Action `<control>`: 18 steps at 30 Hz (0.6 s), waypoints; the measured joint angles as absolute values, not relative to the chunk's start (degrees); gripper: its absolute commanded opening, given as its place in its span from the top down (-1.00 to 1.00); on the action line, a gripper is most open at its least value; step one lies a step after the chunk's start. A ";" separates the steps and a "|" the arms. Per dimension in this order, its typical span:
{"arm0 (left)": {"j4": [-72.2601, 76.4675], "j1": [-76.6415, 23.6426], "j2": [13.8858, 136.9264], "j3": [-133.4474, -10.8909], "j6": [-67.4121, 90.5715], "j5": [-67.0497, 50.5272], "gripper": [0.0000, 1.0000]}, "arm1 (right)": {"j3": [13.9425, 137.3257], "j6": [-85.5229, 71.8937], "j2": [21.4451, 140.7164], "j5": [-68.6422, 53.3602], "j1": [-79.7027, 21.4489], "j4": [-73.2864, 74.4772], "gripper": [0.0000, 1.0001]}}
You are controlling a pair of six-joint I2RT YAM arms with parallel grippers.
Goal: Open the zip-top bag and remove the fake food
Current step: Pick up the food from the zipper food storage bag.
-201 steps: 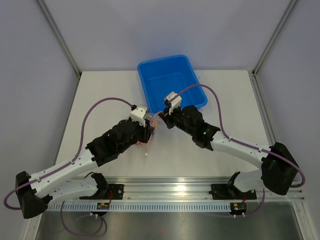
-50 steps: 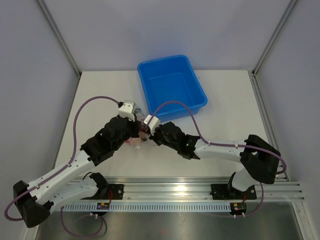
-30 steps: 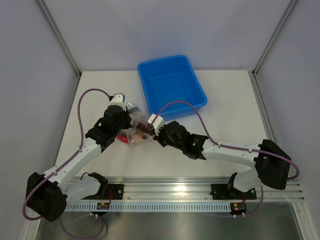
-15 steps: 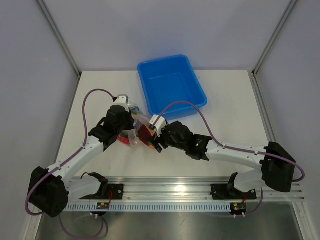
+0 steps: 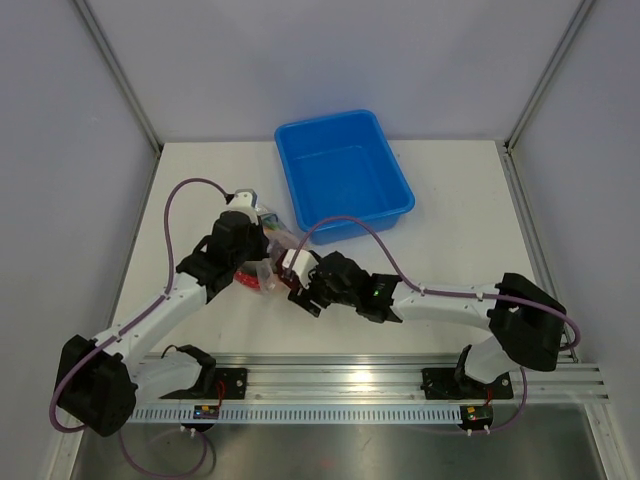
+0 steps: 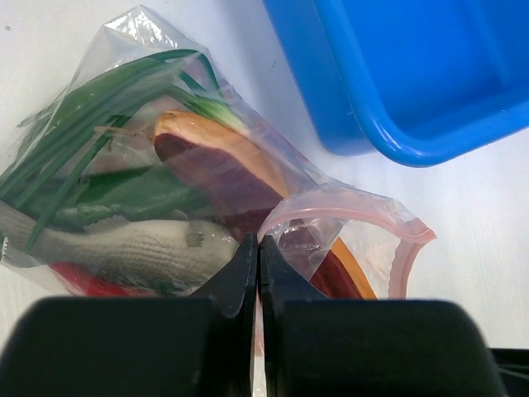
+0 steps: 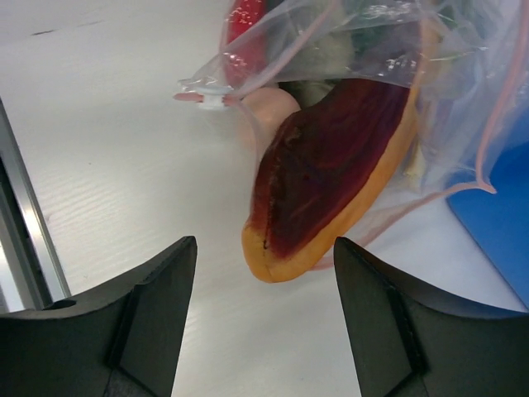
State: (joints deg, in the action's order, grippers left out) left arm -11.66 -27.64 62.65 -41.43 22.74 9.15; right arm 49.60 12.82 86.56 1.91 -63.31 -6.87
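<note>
We see the left fingers (image 6: pixel 258 256) pressed flat together on a fold of the zip-top bag (image 6: pixel 157 157) at its mouth, just where the pinkish zip strip (image 6: pixel 351 217) curls into an open loop. The bag lies on the white tabletop (image 5: pixel 460 230) near the blue tub (image 5: pixel 330 126), off the tub's near-left corner, and in the left wrist view only a narrow strip of tabletop separates the crinkled film from the tub wall. Through the plastic we make out a green onion (image 6: pixel 91 107) along the far edge, a green chilli (image 6: pixel 124 194), a grey fish (image 6: pixel 124 248) and a red chilli (image 6: pixel 87 285) at the near-left edge. The right fingers (image 5: pixel 303 293) stand wide apart with nothing between them, low over the tabletop and facing the bag's mouth. An orange-rimmed slice (image 7: pixel 331 165) with a dark red face points its rounded end at them and seems to reach past the zip strip; it touches neither finger, and bare tabletop lies between. A pale pink egg (image 7: pixel 269 112) sits just beside the slice; we cannot tell whether it lies inside the film. The aluminium rail (image 7: pixel 25 240) bounds that side and the tub's corner the other. From above, broad tabletop lies behind the right arm, out to the table's edge.
</note>
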 measured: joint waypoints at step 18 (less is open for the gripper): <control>-11.44 -27.64 61.10 -40.73 22.74 9.02 1.00 | 56.49 17.45 97.80 9.34 -65.52 -3.49 0.46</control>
State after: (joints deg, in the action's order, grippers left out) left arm -11.44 -27.64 61.10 -40.73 22.74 9.02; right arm 56.49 17.45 97.80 9.34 -65.52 -3.49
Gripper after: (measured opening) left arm 0.005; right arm 0.385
